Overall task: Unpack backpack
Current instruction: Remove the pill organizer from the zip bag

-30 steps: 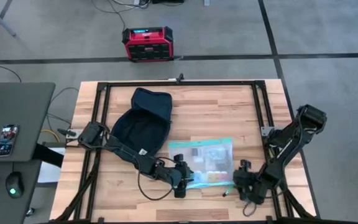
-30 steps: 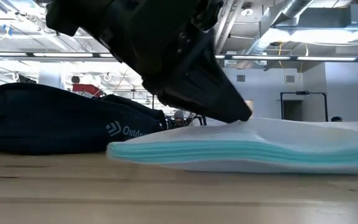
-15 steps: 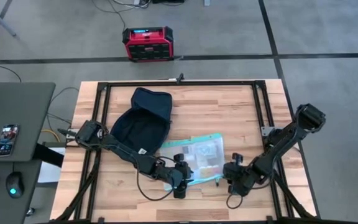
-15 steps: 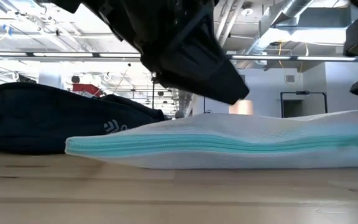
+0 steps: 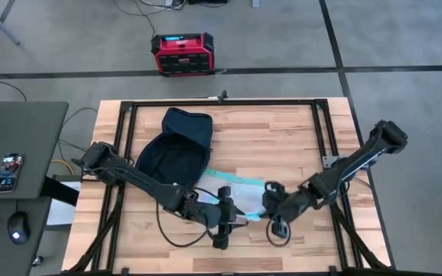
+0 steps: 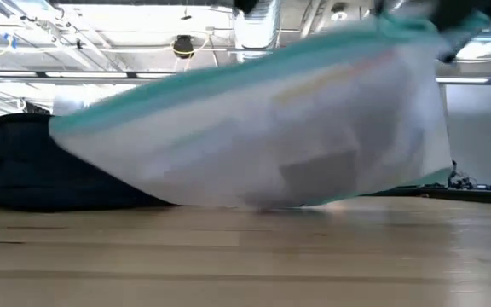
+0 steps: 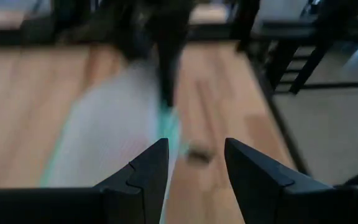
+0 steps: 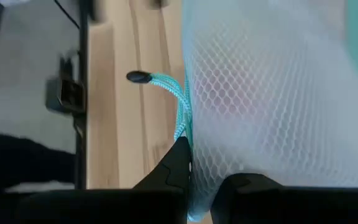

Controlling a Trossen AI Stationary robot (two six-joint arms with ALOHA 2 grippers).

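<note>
High view: the mesh pouch is pinched by the right gripper beside the backpack, the left gripper spread empty — a slip from that edge-only hold is risked.

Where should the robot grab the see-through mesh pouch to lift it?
Probably at its zipper edge. The mesh pouch is flat and floppy, so a thin edge fits between two fingers. The right pincer is already shut on that teal-trimmed edge, coming from the pouch's right side beside the zipper cord. The left pincer is open.
</note>
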